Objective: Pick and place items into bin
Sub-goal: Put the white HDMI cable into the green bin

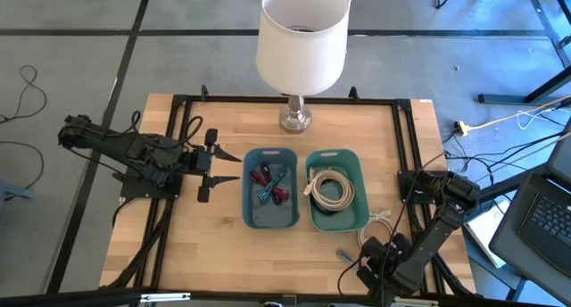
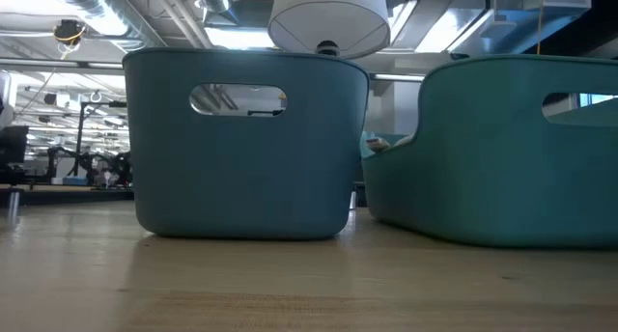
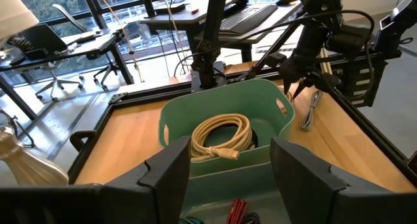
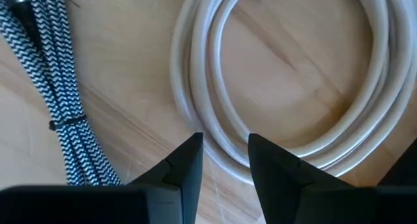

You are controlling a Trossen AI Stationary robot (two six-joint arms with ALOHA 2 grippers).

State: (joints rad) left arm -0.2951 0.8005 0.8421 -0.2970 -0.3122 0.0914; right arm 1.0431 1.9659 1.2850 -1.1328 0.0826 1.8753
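My right gripper (image 1: 373, 242) is down at the table's near right, by the teal bin (image 1: 359, 178), part open above a coiled white cable (image 4: 287, 87) that lies flat on the wood. A black-and-white braided cable (image 4: 52, 74) lies beside it. My left gripper (image 1: 210, 164) hovers open to the left of the blue bin (image 1: 246, 195). The blue bin holds red, purple and teal strap pieces (image 1: 269, 184). Inside the teal bin lies another white coil (image 3: 221, 136). A small grey piece (image 1: 343, 253) lies on the table near the right arm. My right gripper comes from above, pointing down, and has its two parted fingers above the coil's edge. The coil rests flat on the table. The fingertips are not gripping it.
A white-shaded lamp (image 1: 302, 39) stands at the table's far middle, behind the bins. A black frame rail (image 1: 406, 137) runs round the tabletop. The low view shows both bins (image 2: 241, 149) side by side on bare wood. Desks and chairs fill the room beyond.
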